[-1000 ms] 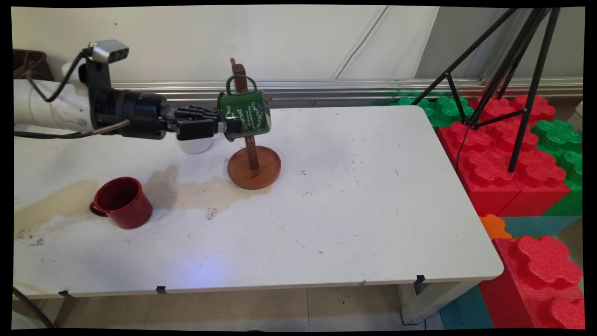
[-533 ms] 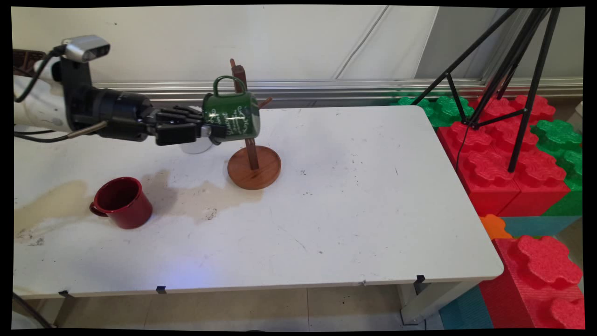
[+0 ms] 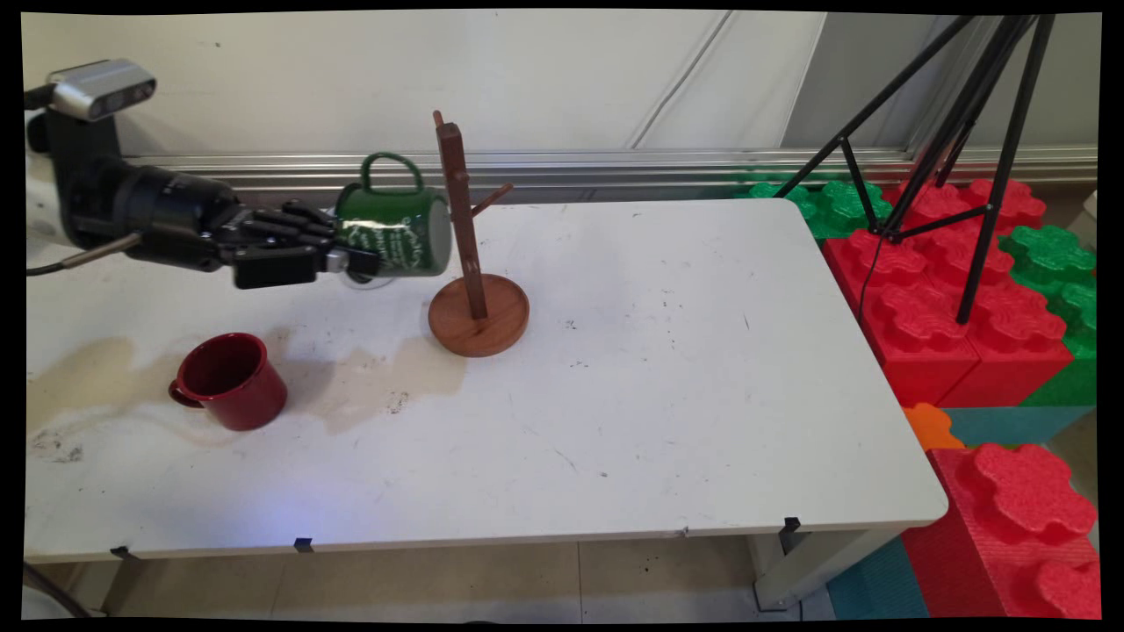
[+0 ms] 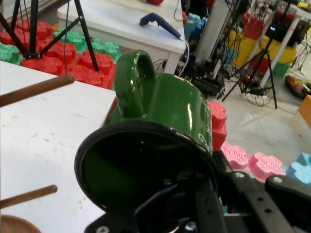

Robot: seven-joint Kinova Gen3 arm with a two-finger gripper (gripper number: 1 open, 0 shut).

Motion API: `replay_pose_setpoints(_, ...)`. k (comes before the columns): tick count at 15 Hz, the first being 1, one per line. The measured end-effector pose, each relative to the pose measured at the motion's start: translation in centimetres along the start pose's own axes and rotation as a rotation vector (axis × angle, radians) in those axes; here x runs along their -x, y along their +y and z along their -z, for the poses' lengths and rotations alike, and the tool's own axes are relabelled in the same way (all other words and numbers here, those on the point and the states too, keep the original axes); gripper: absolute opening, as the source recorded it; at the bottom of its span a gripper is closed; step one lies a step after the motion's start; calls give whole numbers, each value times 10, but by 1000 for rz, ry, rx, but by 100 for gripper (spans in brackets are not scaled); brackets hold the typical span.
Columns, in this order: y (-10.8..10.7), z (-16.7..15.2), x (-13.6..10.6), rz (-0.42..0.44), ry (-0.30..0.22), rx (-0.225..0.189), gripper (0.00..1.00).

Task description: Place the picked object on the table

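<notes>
My gripper is shut on the rim of a green mug with white lettering. The mug lies on its side in the air, handle up, just left of the wooden mug stand and clear of its pegs. In the hand view the green mug fills the middle, its dark mouth facing the camera, with my gripper pinching the rim from below. Two wooden pegs of the stand poke in from the left. A white mug is mostly hidden behind the hand.
A red mug stands upright at the table's front left beside the arm's brownish shadow. Red and green foam blocks and a black tripod stand to the right of the table.
My gripper has drawn back to the left with the green mug, which has come off the stand's peg and now hangs clear to the stand's left.
</notes>
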Motion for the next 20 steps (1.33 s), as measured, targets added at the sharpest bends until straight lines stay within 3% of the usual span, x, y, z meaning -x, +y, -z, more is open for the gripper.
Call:
replay_pose_setpoints(9,-6,46,1,-81,-91,-3,0)
replay_pose_setpoints(20,-33,95,0,-206,-242,-51,0)
